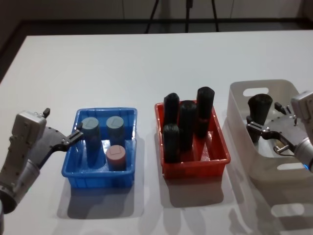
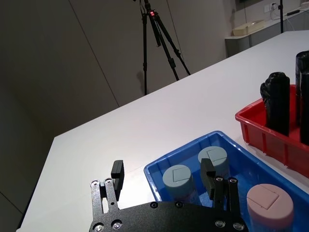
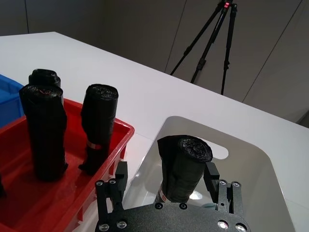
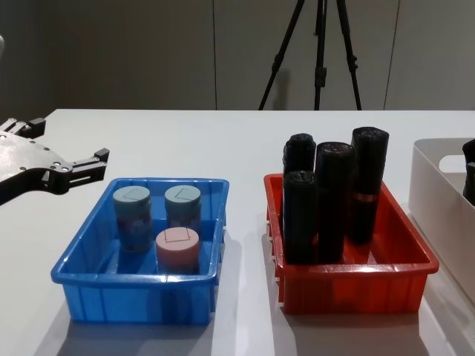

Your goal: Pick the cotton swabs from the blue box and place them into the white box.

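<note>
White worktop (image 1: 146, 63), tripod (image 4: 315, 52) behind. Blue box (image 1: 73, 174): three cotton swabs (image 1: 116, 156) tubs, two grey-blue lids, one pink. Red bin (image 1: 215, 164): four black cylinders (image 1: 187, 125). White box (image 1: 288, 87): right end effector (image 3: 166, 176) open around a black cylinder (image 3: 184, 166) inside. Left end effector (image 2: 163, 178) released, over the blue box's left rim beside a grey-lidded tub.
</note>
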`<state>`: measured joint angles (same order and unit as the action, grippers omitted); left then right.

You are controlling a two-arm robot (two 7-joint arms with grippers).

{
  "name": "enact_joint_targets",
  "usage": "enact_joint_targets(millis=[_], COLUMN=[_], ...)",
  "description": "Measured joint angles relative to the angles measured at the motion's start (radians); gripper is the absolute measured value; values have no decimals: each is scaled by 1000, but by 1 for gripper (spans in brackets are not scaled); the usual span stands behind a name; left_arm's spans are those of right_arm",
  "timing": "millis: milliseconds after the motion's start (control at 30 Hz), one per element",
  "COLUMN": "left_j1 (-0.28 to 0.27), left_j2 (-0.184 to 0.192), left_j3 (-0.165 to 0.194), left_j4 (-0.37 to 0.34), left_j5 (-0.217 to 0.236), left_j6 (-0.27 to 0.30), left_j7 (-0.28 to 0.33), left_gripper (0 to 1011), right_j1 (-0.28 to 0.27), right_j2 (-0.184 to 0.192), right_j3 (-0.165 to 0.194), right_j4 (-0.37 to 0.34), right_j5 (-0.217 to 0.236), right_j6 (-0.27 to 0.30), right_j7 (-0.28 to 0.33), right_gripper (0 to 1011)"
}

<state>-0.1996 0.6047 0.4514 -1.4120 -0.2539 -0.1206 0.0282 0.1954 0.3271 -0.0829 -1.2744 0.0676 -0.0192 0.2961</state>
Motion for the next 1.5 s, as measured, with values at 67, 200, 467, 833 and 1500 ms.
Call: enact_joint_targets(millis=[67, 200, 467, 833, 1500], left_j1=[0, 0, 0, 0, 0], left_j2=[0, 0, 0, 0, 0], left_j3=[0, 0, 0, 0, 0], left_j4=[0, 0, 0, 0, 0], left_j5=[0, 0, 0, 0, 0], left_j6=[0, 0, 0, 0, 0], left_j7=[0, 0, 0, 0, 0], left_gripper=[1001, 1002, 1002, 1001, 1002], right_j1=[0, 1, 1, 2, 4], right_j2=[-1, -1, 13, 97, 263], right_j3=[0, 0, -17, -130, -351], right_j4=[0, 1, -4, -47, -131], right_j5=[-1, -1, 7, 64, 177], right_j6=[1, 2, -1, -34, -96], right_j7=[-1, -2, -19, -116, -309], right_gripper=[1001, 1001, 1001, 1001, 1001])
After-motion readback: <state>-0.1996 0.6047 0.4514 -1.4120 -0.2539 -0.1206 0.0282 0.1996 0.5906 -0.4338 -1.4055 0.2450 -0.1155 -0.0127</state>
